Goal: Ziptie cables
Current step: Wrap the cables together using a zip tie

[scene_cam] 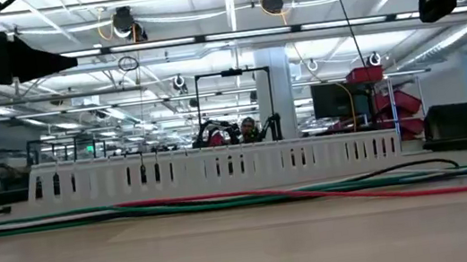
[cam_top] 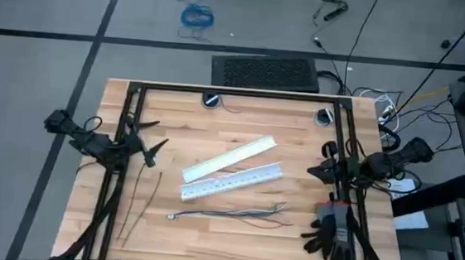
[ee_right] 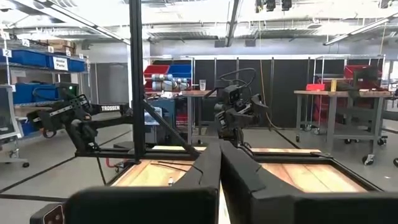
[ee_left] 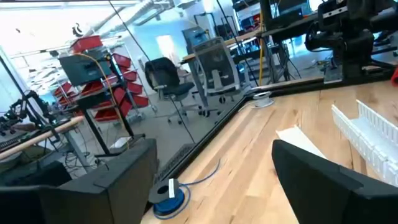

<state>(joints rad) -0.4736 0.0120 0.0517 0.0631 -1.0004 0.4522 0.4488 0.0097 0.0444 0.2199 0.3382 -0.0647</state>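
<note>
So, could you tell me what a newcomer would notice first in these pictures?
Probably the two long white plastic strips lying side by side, slanted, at the middle of the pale wooden table. Just below them in the high view lies the loose bundle of thin multicoloured wires, with two thin dark plastic zipties to its left. The left tool and right tool wait at opposite table edges, holding nothing.

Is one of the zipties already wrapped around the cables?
No, in the high view both zipties lie straight on the table's left side, apart from the cables, which lie loose below the white strips.
</note>
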